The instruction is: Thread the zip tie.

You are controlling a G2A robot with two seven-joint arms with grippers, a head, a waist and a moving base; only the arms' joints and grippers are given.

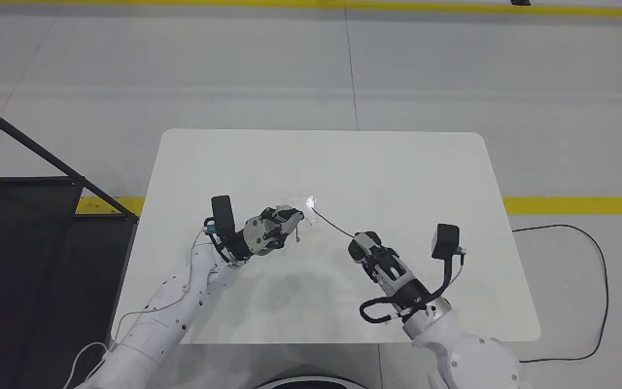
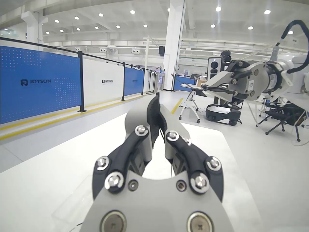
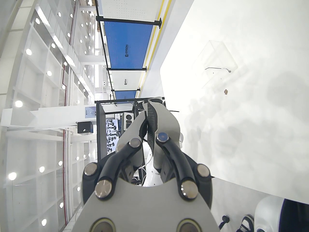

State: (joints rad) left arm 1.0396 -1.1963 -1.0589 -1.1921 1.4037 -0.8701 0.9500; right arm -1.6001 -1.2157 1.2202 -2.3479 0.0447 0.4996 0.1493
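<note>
A thin black zip tie (image 1: 332, 226) is held above the white table (image 1: 408, 165), and my right gripper (image 1: 355, 241) is shut on one end of it. Its free end slants up toward the tips of my left gripper (image 1: 294, 220), stopping just short of them. From the left wrist, the right gripper (image 2: 208, 87) holds the zip tie (image 2: 187, 80) pointing into open air. My left gripper (image 2: 158, 102) is shut; I cannot tell whether anything is pinched between its pads. From the right wrist, a short tip of the zip tie (image 3: 172, 111) sticks out past my right gripper (image 3: 148, 106).
A clear plastic box (image 3: 217, 49) lies on the table beyond the grippers, with another thin tie (image 3: 216, 68) inside it. A small brown speck (image 3: 226, 91) lies beside the box. The table's far edge and right side are bare.
</note>
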